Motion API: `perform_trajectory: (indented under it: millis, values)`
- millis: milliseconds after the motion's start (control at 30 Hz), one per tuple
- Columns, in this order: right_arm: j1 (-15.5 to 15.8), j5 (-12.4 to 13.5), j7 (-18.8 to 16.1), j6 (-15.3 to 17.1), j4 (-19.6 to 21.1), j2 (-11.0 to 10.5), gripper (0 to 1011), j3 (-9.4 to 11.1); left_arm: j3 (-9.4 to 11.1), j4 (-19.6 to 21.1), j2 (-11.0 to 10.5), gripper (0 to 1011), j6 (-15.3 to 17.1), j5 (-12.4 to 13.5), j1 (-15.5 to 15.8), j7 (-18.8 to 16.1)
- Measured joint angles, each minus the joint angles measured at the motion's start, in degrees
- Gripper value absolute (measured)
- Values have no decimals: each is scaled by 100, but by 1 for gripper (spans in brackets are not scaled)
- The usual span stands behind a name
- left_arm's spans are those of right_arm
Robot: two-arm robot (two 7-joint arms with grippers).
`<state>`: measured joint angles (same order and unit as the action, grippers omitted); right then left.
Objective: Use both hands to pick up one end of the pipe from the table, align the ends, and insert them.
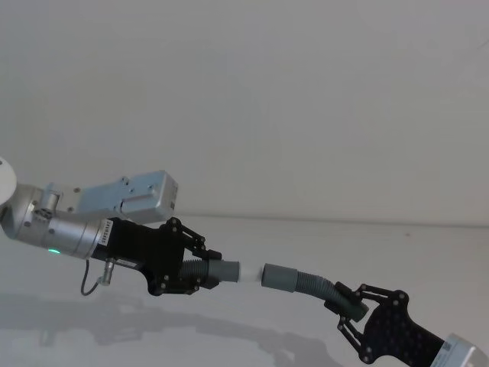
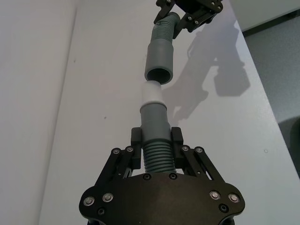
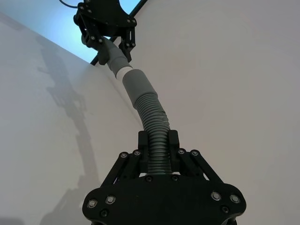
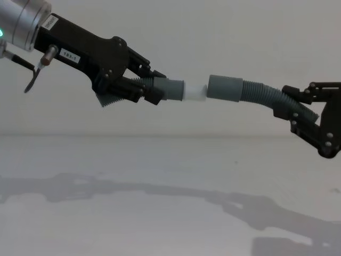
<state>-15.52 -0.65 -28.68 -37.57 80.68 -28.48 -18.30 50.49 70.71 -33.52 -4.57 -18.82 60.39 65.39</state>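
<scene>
The left gripper (image 4: 154, 88) is clamping the short pipe (image 4: 168, 88) well above the table (image 4: 160, 213), the plug tip (image 4: 195, 92) sticking out to its right. Right of that tip, the cuff (image 4: 224, 88) is facing it end to end, just beside it or barely started onto it. The hose (image 4: 261, 95) is running rightward from the cuff and bending down into the right gripper (image 4: 287, 109), which is clamping its far end, slightly lower than the left gripper. Both pieces are hanging clear of the table between the two grippers.
</scene>
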Motion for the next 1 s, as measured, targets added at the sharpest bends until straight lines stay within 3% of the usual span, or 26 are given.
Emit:
perform_trajectory:
  millis: [1000]
  values:
    - [23,-5,16,195,58,-48,225,-9,-83,311,-161,336,51,-88,-117,-62]
